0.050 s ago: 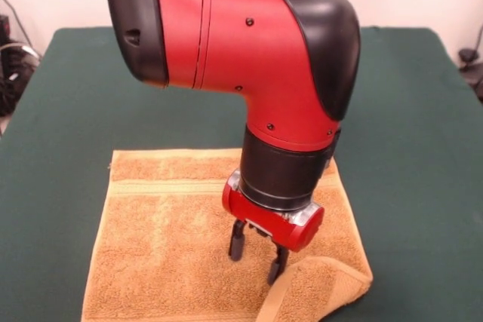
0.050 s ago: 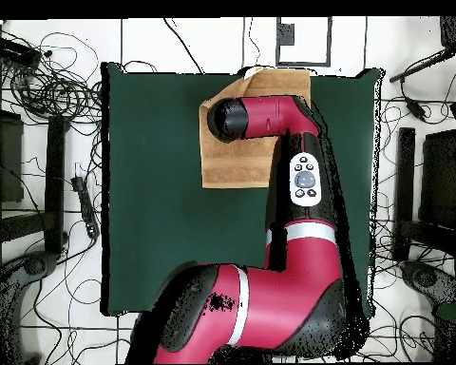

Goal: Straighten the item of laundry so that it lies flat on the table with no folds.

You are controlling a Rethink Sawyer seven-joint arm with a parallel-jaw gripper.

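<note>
a: towel (image 1: 173,239) status? you want where it sits first.

b: you have the orange-tan towel on the green tabletop (image 1: 68,111), toward the front-view camera's edge; its lower hem runs out of the front view at the bottom. in the overhead view the towel (image 2: 234,157) lies at the top edge of the tabletop (image 2: 151,190), partly hidden under the arm.

a: flat?

b: mostly. you can see one woven band running across near its far end, and that part lies smooth. the corner at lower right of the front view is turned over onto itself, showing a lighter hem strip (image 1: 283,295) running diagonally. a raised fold edge curves round that corner.

a: tool?

b: you see the tool (image 1: 257,256) pointing down over the towel, just beside the turned-over corner. its two dark fingers (image 1: 237,245) stand apart with a gap between them, nothing clamped in that gap. the tips are at or just above the cloth; you cannot tell from the front view whether they touch it.

a: arm?

b: the red and black arm (image 1: 249,50) comes in from above and covers the towel's far right part in the front view. in the overhead view its wrist sits over the towel, so the tool itself is hidden there.
</note>
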